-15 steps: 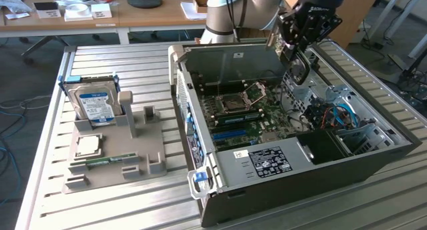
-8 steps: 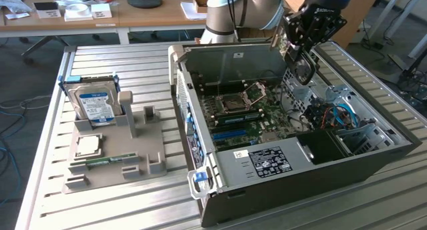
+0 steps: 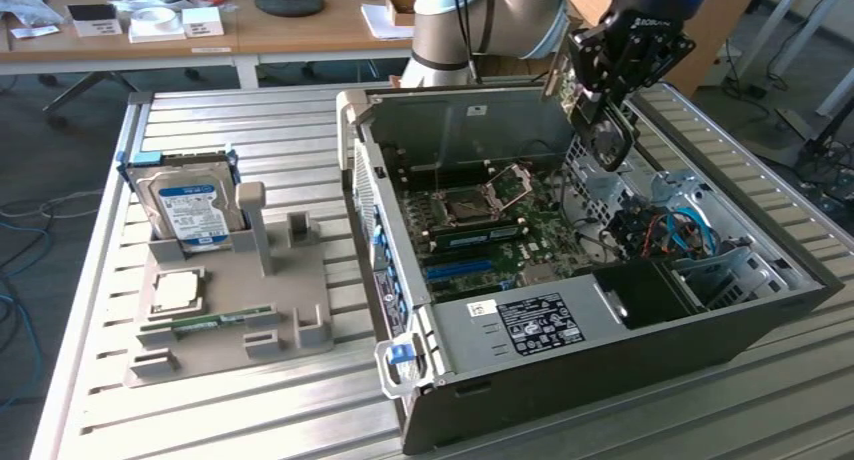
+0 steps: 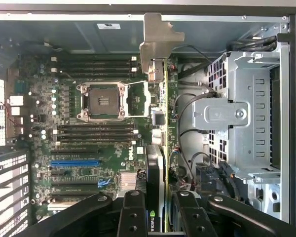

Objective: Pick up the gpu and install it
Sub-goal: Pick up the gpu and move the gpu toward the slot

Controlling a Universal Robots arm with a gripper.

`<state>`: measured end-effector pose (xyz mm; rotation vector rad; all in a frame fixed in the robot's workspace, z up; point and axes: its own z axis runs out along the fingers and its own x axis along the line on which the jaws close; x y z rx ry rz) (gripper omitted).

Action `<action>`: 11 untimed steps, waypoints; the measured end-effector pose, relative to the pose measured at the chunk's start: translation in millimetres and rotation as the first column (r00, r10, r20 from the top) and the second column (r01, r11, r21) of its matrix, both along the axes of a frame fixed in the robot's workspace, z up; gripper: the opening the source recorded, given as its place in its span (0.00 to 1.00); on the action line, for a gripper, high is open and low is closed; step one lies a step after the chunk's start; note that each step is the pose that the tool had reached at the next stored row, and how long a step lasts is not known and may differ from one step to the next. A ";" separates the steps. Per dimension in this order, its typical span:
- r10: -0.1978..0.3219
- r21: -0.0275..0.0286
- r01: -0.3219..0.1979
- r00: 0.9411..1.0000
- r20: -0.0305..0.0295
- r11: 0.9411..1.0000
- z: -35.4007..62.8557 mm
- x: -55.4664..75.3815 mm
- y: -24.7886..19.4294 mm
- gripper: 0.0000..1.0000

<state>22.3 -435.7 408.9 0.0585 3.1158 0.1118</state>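
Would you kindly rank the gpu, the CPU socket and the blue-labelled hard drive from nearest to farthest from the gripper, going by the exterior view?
1. gpu: clamped in the gripper, over the open case.
2. CPU socket: on the motherboard inside the case.
3. hard drive: upright in the grey holder, at the exterior view's left.

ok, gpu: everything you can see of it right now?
The gpu is a thin flat card clamped in the claw, hanging over the open computer case, not seated in any slot. The exterior view shows its black face with a round fan. In the wrist view it is edge-on above the motherboard: green board edge, black shroud with a green logo by the claw, and a silver metal bracket at the far end. Only the claw's fingers appear to touch it.
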 end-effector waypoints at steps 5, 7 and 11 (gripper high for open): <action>0.000 0.000 0.000 1.000 0.000 1.000 -3.4 0.1 -0.1 0.27; 0.000 0.000 0.000 1.000 0.000 1.000 -5.3 0.5 -0.1 0.27; 0.000 -0.001 0.000 1.000 0.000 1.000 -7.0 4.5 -1.0 0.27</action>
